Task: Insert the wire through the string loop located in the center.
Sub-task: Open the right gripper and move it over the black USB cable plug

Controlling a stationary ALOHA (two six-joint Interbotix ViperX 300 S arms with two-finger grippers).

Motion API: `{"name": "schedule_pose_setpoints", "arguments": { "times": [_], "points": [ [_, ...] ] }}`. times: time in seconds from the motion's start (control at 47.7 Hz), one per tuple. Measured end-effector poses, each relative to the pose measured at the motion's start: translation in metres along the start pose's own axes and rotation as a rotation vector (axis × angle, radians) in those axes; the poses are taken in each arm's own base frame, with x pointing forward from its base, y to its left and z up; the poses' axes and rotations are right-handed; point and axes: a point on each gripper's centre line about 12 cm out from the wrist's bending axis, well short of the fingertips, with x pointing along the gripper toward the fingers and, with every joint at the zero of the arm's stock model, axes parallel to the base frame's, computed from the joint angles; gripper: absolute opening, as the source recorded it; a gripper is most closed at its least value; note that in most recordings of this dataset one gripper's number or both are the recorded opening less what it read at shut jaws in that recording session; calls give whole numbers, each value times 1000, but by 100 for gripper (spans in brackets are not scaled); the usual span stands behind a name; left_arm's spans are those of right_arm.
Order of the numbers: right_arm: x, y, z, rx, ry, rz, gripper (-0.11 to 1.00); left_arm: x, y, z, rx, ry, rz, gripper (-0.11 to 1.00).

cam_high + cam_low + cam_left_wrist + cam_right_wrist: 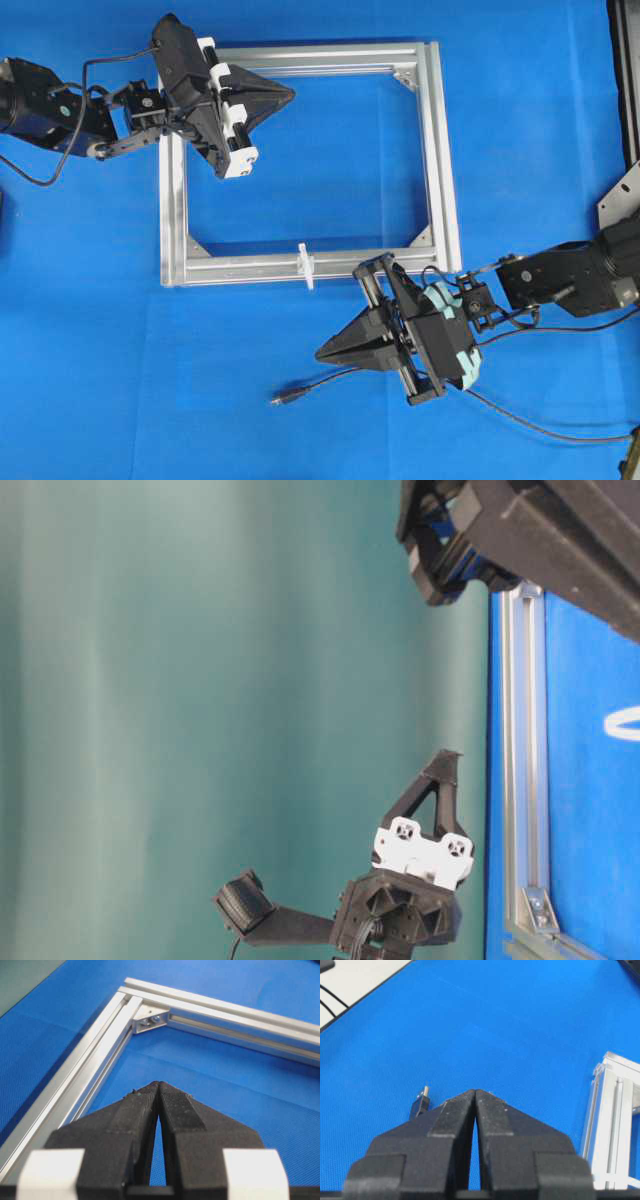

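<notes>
Threading has not begun, as I judge it. My right end effector [322, 354] is pressed together on nothing, hovering above the blue tabletop [120, 360] near the wire [330, 381], whose plug tip points away from the frame [440, 150]. My left end effector [290, 94] (also closed, empty) sits over the far frame corner. The string loop [306, 266] waits untouched on the near bar; grasping and inserting remain.
</notes>
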Motion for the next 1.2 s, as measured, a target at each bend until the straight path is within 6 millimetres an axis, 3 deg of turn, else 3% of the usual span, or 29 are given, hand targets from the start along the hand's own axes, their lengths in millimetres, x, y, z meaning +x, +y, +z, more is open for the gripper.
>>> {"name": "schedule_pose_setpoints", "arguments": {
  "times": [0.168,0.44,0.566,0.755,0.797,0.986,1.195],
  "points": [
    [-1,0,8,5,-5,-2,-5,-3,-5,7,21,3,-23,0],
    [-2,1,10,57,6,0,0,-3,-5,7,22,7,-24,0],
    [-2,1,8,78,21,0,21,-3,-5,7,21,7,-23,0],
    [-2,5,7,74,32,9,78,-3,-5,6,22,7,-25,0],
    [-2,5,7,75,33,10,85,-3,-5,7,21,7,-23,0],
    [1,7,6,87,34,6,76,-3,-5,7,21,7,-23,0],
    [18,7,-21,138,102,-28,76,-3,-5,7,20,7,-23,0]
  ]
}}
